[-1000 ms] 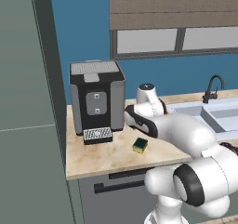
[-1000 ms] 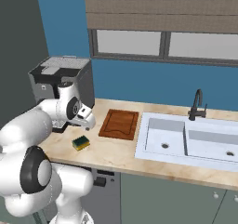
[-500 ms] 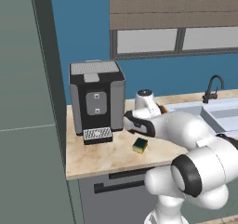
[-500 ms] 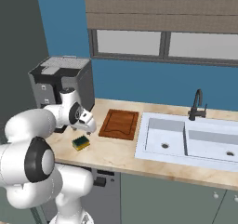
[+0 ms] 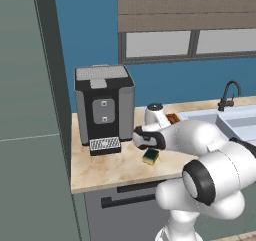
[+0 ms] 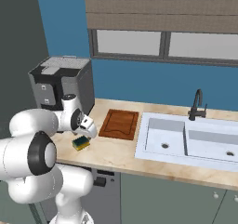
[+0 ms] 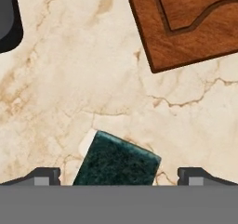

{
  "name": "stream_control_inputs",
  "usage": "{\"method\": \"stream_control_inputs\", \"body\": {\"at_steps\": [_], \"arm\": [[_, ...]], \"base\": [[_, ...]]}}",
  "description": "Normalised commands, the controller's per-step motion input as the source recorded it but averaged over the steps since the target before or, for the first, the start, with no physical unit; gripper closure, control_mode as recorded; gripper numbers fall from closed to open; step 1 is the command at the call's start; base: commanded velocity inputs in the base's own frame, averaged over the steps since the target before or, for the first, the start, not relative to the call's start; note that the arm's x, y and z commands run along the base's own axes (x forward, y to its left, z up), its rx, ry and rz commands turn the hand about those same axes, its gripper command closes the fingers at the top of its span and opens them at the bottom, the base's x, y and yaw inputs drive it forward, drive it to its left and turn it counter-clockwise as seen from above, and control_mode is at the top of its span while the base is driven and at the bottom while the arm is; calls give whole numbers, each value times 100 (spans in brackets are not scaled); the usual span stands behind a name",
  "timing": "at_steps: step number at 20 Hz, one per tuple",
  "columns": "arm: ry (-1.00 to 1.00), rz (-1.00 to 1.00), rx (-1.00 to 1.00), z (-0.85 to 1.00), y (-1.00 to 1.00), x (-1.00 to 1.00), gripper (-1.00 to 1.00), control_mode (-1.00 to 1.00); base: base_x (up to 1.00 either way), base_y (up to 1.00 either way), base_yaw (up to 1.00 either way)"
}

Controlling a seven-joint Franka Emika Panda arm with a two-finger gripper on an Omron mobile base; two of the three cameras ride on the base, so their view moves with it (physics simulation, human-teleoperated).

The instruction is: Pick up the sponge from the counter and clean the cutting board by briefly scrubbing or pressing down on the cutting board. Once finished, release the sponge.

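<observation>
The sponge [image 5: 150, 156], yellow with a dark green top, lies on the beige marble counter [image 5: 110, 167] in front of the coffee machine. In the right base view the sponge [image 6: 81, 142] rests left of the reddish-brown cutting board [image 6: 120, 124]. My gripper [image 6: 88, 128] hangs just above the sponge, pointing down. In the hand view the gripper [image 7: 119, 176] is open, with the sponge's green top [image 7: 118, 160] lying between the two wide-apart fingertips at the bottom. A corner of the cutting board [image 7: 195, 28] with its groove lies beyond it.
A black and silver coffee machine [image 5: 104, 107] with a grey drip tray [image 5: 105, 144] stands at the counter's left end; its dark base [image 7: 9, 18] edges the hand view. The pale sink [image 6: 186, 141] and black faucet [image 6: 197, 104] lie right of the board.
The hand has come down to just over the sponge. The sponge and board have not moved.
</observation>
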Motion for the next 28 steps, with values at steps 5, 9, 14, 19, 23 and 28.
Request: {"method": "stream_control_inputs", "body": {"at_steps": [5,9,14,19,23,28], "arm": [[0,0,0,-19,5,0,-100,-100],[2,0,0,-13,17,0,-100,-100],[0,0,0,-3,14,0,-100,-100],[0,0,0,-12,5,0,-100,-100],[0,0,0,-14,0,-1,-100,-100],[0,0,0,-15,0,-14,-100,-100]], "base": [[0,0,0],[0,0,0],[0,0,0],[0,0,0],[0,0,0],[0,0,0]]}}
